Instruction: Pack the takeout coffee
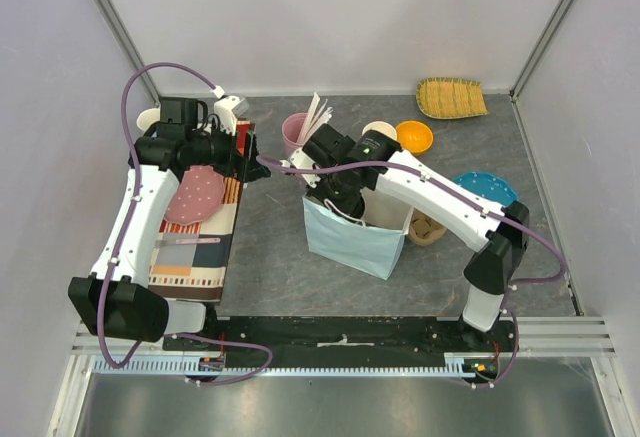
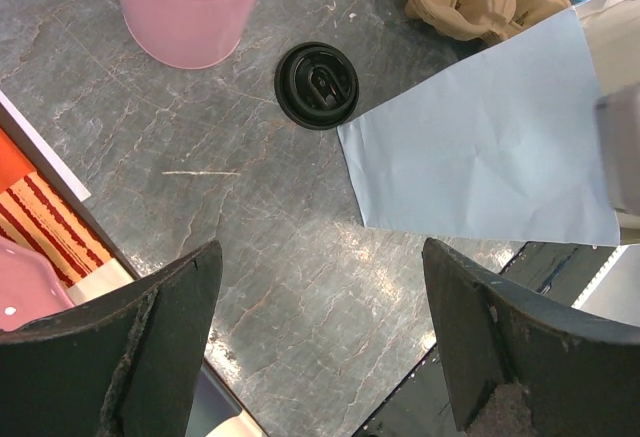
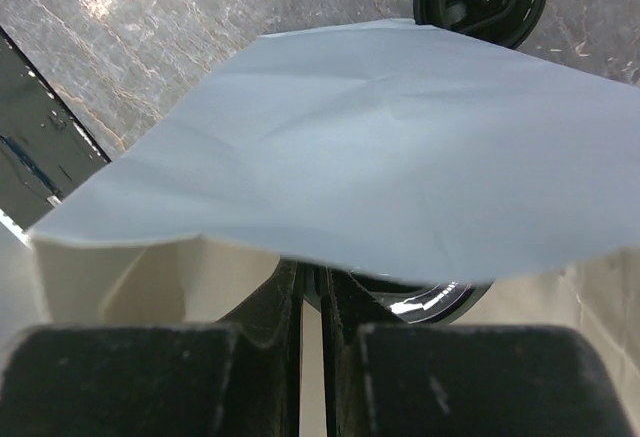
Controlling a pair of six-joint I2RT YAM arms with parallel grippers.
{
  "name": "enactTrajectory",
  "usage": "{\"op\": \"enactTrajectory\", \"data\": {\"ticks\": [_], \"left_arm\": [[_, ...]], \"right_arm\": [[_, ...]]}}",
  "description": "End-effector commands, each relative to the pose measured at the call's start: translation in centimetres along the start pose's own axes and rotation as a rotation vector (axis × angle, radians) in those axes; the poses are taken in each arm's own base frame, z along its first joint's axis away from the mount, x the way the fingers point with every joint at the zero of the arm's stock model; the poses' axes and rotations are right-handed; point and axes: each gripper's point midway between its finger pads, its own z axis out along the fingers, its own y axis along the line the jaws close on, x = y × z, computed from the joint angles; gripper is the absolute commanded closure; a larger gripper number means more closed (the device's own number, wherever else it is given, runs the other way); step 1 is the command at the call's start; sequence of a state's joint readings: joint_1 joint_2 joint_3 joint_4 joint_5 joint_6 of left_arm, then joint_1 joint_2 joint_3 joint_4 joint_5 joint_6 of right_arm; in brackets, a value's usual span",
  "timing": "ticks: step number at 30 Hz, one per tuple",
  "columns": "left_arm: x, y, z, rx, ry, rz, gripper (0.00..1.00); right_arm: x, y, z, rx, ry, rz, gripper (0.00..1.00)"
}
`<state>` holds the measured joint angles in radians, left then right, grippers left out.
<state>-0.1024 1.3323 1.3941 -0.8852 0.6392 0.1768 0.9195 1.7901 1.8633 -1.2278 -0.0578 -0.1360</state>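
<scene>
From here I see a pale blue paper bag (image 1: pixel 355 242) on the grey veined table (image 1: pixel 270 257), and the takeout coffee (image 2: pixel 317 85) shows a black lid. A pink cup (image 2: pixel 190 7) stands far back. At left a pink dotted plate (image 1: pixel 195 195) lies on an orange-and-red striped mat (image 1: pixel 200 272). At right are a teal dotted plate (image 1: pixel 487 185) and an orange bowl (image 1: pixel 414 136).
</scene>
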Motion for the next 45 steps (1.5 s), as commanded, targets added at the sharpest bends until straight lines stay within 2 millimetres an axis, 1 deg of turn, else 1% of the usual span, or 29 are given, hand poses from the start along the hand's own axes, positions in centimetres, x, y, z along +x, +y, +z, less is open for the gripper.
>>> {"op": "enactTrajectory", "data": {"ticks": [1,7,11,18,26,30,32,36,40,43,44,45], "left_arm": [[-1.3,-0.8,-0.6,0.024,-0.043,0.066,0.12],[-1.3,-0.7,-0.6,0.021,-0.041,0.067,0.12],[-1.4,-0.6,-0.6,0.020,-0.041,0.067,0.12],[-1.3,-0.6,-0.6,0.014,-0.040,0.067,0.12],[-1.3,-0.5,-0.6,0.011,-0.040,0.069,0.12],[-1.4,-0.6,-0.8,0.008,-0.045,0.074,0.12],[-1.4,-0.6,-0.8,0.008,-0.045,0.073,0.12],[-1.4,-0.6,-0.7,0.011,-0.044,0.074,0.12],[-1.6,-0.6,-0.8,0.009,-0.047,0.075,0.12],[-1.7,-0.6,-0.9,0.010,-0.050,0.077,0.12],[-1.8,-0.6,-0.8,0.010,-0.051,0.078,0.12],[-1.8,-0.6,-0.9,0.010,-0.051,0.079,0.12]], "right_arm": [[-0.5,0.1,1.1,-0.021,-0.011,-0.024,1.00],[0.3,0.1,2.2,-0.025,0.017,-0.025,1.00],[0.4,0.1,2.7,-0.027,0.018,-0.029,1.00],[0.8,0.3,4.3,-0.044,0.031,-0.028,1.00],[1.2,0.0,4.9,-0.032,0.040,-0.031,1.00],[2.1,-0.1,5.3,-0.017,0.072,-0.020,1.00],[2.8,-0.5,5.0,0.010,0.099,-0.002,1.00],[2.8,-0.5,3.6,0.025,0.090,0.029,1.00],[3.0,-0.5,2.8,0.043,0.086,0.050,1.00],[2.5,-0.6,2.3,0.077,0.078,0.048,1.00],[1.9,-0.2,1.7,0.079,0.062,0.035,1.00],[1.6,-0.1,1.5,0.089,0.058,0.034,1.00]]}}
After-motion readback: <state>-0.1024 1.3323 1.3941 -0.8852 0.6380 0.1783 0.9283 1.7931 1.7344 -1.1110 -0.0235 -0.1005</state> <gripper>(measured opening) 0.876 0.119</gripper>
